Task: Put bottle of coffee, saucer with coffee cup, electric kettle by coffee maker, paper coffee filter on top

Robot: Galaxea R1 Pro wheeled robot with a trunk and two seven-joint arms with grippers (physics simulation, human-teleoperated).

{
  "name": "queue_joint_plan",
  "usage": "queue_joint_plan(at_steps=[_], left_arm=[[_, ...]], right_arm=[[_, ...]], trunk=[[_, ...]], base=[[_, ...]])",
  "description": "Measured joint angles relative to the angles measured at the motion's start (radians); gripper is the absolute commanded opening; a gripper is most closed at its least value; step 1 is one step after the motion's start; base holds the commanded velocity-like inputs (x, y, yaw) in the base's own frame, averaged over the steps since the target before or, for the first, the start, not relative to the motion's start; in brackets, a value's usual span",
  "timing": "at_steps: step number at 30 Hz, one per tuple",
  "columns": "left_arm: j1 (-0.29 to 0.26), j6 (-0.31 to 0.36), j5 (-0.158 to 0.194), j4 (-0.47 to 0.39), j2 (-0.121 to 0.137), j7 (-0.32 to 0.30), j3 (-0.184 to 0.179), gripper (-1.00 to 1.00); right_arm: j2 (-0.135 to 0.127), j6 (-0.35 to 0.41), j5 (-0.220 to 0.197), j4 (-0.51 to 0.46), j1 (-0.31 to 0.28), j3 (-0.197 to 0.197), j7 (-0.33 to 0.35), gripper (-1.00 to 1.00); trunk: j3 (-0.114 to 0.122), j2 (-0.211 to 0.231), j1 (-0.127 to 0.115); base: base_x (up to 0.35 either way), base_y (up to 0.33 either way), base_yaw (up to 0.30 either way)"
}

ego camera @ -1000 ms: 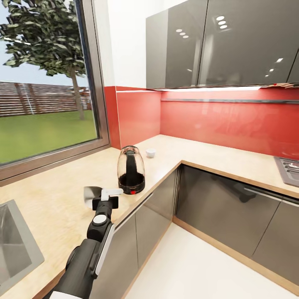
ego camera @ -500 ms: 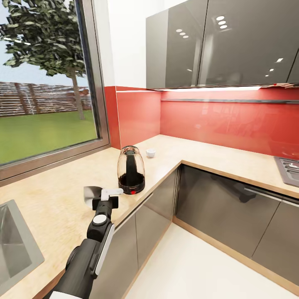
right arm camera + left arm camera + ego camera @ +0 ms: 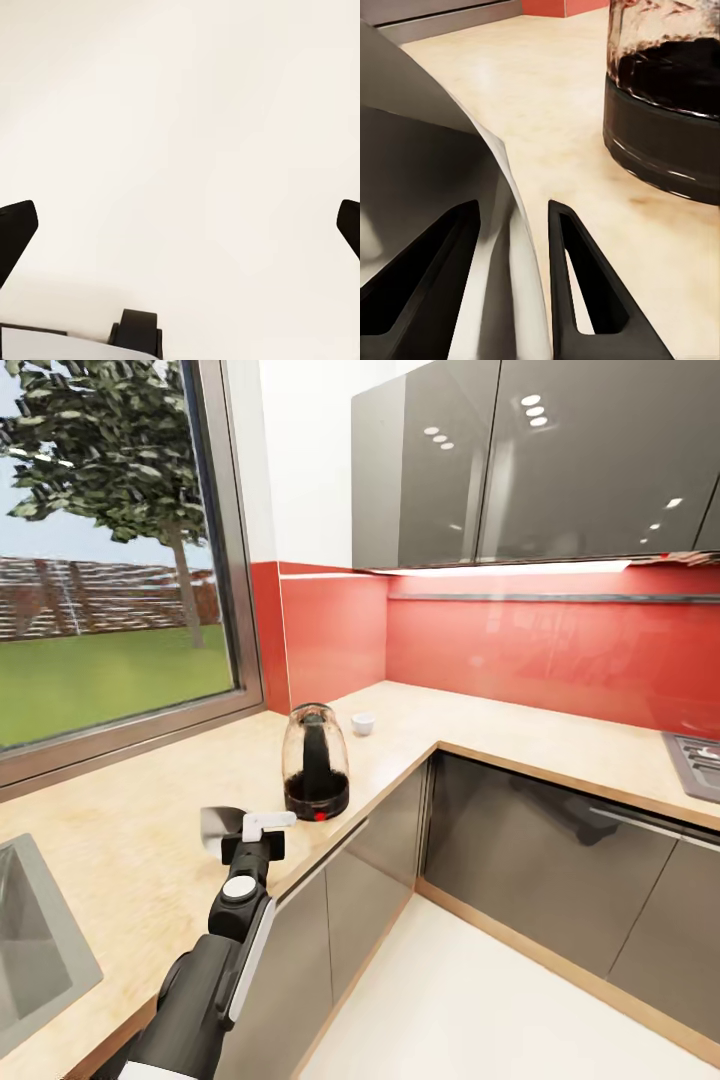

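My left gripper [image 3: 243, 827] is shut on the paper coffee filter, a thin white cone held just above the kitchen countertop [image 3: 130, 840]. In the left wrist view the paper coffee filter sits between the dark fingers [image 3: 574, 262]. The electric kettle [image 3: 315, 763], clear glass on a black base with a red switch, stands on the counter just beyond the gripper and appears close up as the kettle [image 3: 667, 112]. The coffee cup [image 3: 362, 724] rests farther back near the corner. My right gripper [image 3: 180, 225] is open over a pale surface.
A steel sink [image 3: 35, 940] is set into the counter at the left. A hob [image 3: 700, 760] lies at the far right. Dark grey cabinet fronts [image 3: 540, 860] line an L-shaped corner, with wall cabinets [image 3: 520, 460] above a red backsplash and a window [image 3: 100, 560] at the left.
The whole view has shifted slightly, so the camera moved. The left arm still holds the paper coffee filter in the same place beside the kettle.
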Motion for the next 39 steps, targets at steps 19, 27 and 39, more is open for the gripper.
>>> queue_joint_plan(at_steps=[19,27,39], left_arm=[[0.000,0.000,0.000,-0.001,0.000,0.000,0.000,-1.00],[0.000,0.000,0.000,0.000,0.000,0.000,0.000,-1.00],[0.000,0.002,0.001,-0.001,0.000,0.000,0.000,-1.00]], right_arm=[[0.000,0.000,0.000,0.000,0.000,-0.001,0.000,1.00],[0.000,0.000,0.000,0.000,0.000,-0.001,0.000,1.00],[0.000,0.000,0.000,0.000,0.000,-0.001,0.000,1.00]], trunk=[[-0.006,-0.015,0.008],[0.019,0.042,-0.023],[0.056,0.126,-0.069]], base=[[0.000,0.000,0.000],[0.000,0.000,0.000],[0.000,0.000,0.000]])
